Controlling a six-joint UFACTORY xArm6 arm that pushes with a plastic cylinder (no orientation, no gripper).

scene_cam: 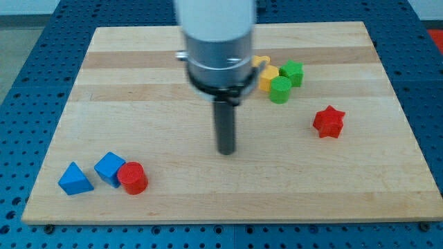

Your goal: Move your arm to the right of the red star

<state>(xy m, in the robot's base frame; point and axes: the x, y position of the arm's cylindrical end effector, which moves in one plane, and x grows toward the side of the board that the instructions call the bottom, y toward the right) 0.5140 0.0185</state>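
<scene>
My tip (226, 151) sits down on the wooden board (138, 83) near the middle, touching no block. No hand on this rig: just a bare rod, nothing to open or close, nothing held. Red star (328, 122) is off to the view's right of the tip and slightly toward the top, well apart, open wood between. Judgement: approach step, target spot not reached yet. The next move calls for getting past the star to its far side; a straight run to the right looks like it would clip the star, so I'd route below it, then come up just beside its right edge, short of the board's edge. Up and right of the tip: a cluster of two green blocks (285, 81) and yellow blocks (268, 75), touching; the arm body hides part of the yellow ones, shapes and count unclear. Down-left of the tip: blue triangle (75, 180), blue cube (109, 167), red cylinder (132, 177), bunched together. Arm housing is blurred and cut off at the view's top.
</scene>
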